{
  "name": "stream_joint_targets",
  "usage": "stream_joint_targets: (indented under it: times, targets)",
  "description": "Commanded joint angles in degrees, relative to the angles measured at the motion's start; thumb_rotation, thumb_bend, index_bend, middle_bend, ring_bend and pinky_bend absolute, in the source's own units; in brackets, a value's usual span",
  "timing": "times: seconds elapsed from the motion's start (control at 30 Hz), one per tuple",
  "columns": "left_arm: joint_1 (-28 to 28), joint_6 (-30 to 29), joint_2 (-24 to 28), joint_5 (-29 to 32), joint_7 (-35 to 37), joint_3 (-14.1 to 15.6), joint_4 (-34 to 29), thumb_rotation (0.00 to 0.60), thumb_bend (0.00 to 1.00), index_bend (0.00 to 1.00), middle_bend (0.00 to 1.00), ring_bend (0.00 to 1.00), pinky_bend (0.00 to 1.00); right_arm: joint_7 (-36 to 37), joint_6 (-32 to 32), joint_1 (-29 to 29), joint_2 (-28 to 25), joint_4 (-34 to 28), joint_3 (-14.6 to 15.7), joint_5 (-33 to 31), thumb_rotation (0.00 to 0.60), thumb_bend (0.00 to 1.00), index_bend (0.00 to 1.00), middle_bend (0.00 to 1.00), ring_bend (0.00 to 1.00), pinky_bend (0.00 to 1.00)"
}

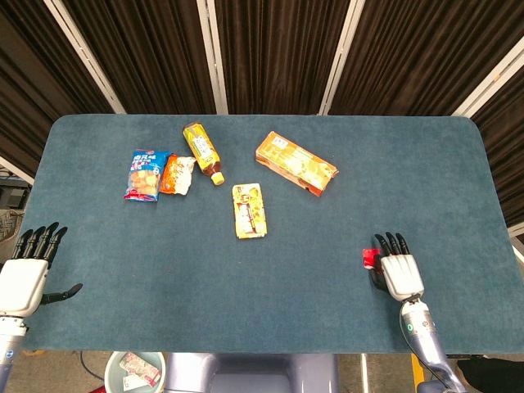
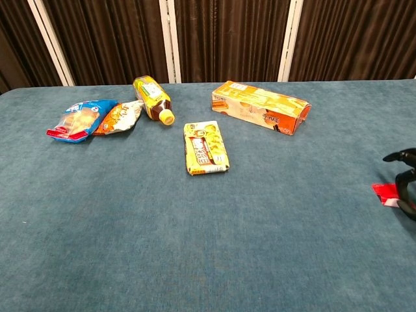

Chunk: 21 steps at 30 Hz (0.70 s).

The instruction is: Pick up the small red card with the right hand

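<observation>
The small red card lies at the lower right of the head view, on the blue counter, pressed against the thumb side of the right hand; in the chest view it shows as a red sliver at the far right edge, low to the surface. The right hand sits palm down over the counter with its dark fingers pointing toward the top of the frame and lying close together, and the thumb reaches toward the card; whether the card is truly pinched or only touched I cannot tell, since the chest view shows just curved dark fingers beside it at the frame edge. The left hand hangs at the lower left corner of the head view, over the counter's left edge, fingers straight and slightly apart with the thumb stuck out sideways, holding nothing. In the upper middle of the frame, well apart from the card, lie a blue snack bag, an orange packet just beside it, a yellow bottle on its side, an orange box, and a small yellow pack.
</observation>
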<state>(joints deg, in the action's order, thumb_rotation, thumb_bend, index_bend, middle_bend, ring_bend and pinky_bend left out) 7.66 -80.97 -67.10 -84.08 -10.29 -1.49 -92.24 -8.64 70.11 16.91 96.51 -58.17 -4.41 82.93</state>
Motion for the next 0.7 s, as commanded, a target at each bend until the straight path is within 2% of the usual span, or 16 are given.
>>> stream_joint_targets:
  times: [0.03, 0.33, 0.7]
  targets:
    - [0.0, -0.1, 0.0, 0.0, 0.0, 0.0, 0.0, 0.498, 0.06, 0.0, 0.0, 0.0, 0.0, -0.7, 0.4, 0.6, -0.7, -0.7, -0.4, 0.3, 0.6, 0.57, 0.62, 0.1, 0.0, 0.0]
    - [0.0, 0.2, -0.2, 0.4, -0.2, -0.1, 0.1, 0.496, 0.06, 0.0, 0.0, 0.0, 0.0, -2.6, -1.4, 3.8, -2.5, -0.6, -2.9, -0.3, 0.6, 0.57, 0.62, 0.1, 0.0, 0.0]
    - [0.1, 0.2, -0.4, 1.4, -1.1, -0.5, 0.1, 0.495, 0.06, 0.0, 0.0, 0.0, 0.0, -2.3, -8.6, 11.7, -1.5, 5.7, -6.9, -1.9, 0.6, 0.57, 0.63, 0.1, 0.0, 0.0]
